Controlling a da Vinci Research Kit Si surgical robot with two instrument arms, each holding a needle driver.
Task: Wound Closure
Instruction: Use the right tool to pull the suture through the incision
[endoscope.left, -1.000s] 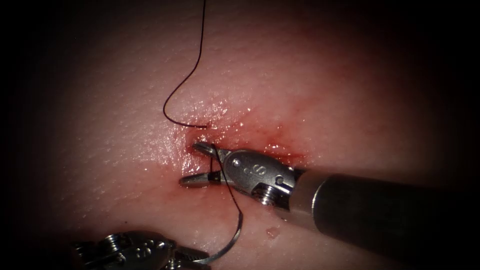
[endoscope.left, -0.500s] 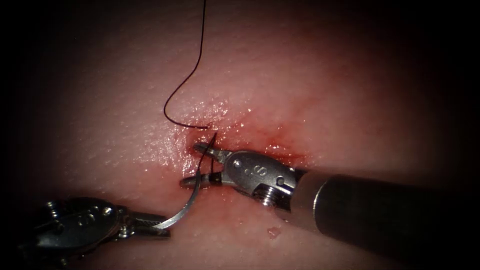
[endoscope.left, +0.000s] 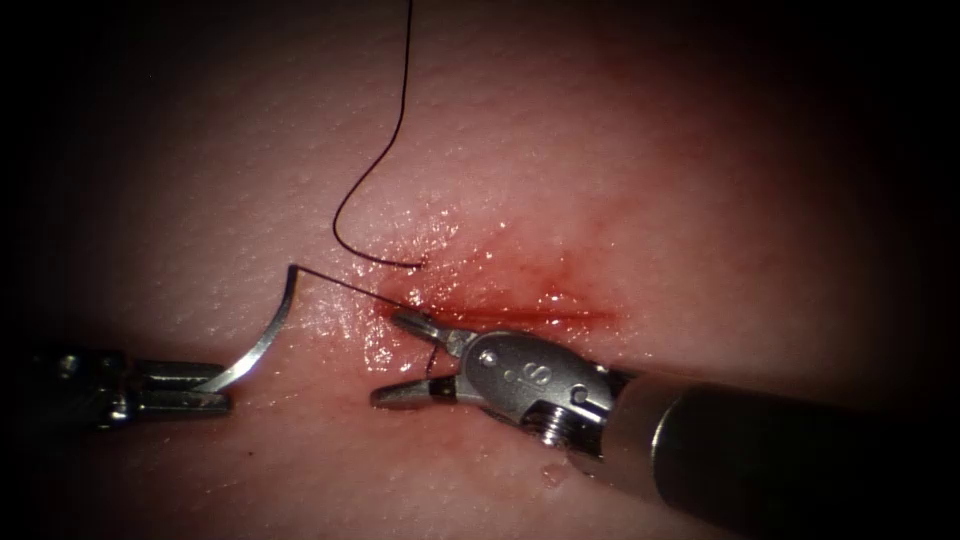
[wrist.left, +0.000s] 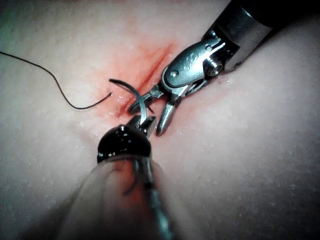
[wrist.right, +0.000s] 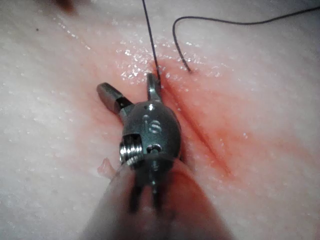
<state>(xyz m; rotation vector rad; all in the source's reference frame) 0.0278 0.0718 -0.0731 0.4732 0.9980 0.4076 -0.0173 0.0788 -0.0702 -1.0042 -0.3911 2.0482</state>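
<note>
Your left tool (endoscope.left: 185, 390) grips the needle (endoscope.left: 262, 335) near its tip, clear of the tissue (endoscope.left: 650, 180), left of the cut (endoscope.left: 520, 315); thread (endoscope.left: 345, 287) trails right toward your empty, wide-open right tool (endoscope.left: 400, 358).

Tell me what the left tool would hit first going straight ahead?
Likely the lower jaw of the silver right arm's tool, open and empty; depth is unclear. The left arm's tool holds the curved steel needle by its unthreaded end, free of the pink tissue.

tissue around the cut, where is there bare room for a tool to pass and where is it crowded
Bare tissue lies right of the thread and above the cut. Crowded: the cut's left end, where the right tool stands open, holding nothing, and thread runs to the needle, out of the tissue, held near its tip end by the left tool.
</note>
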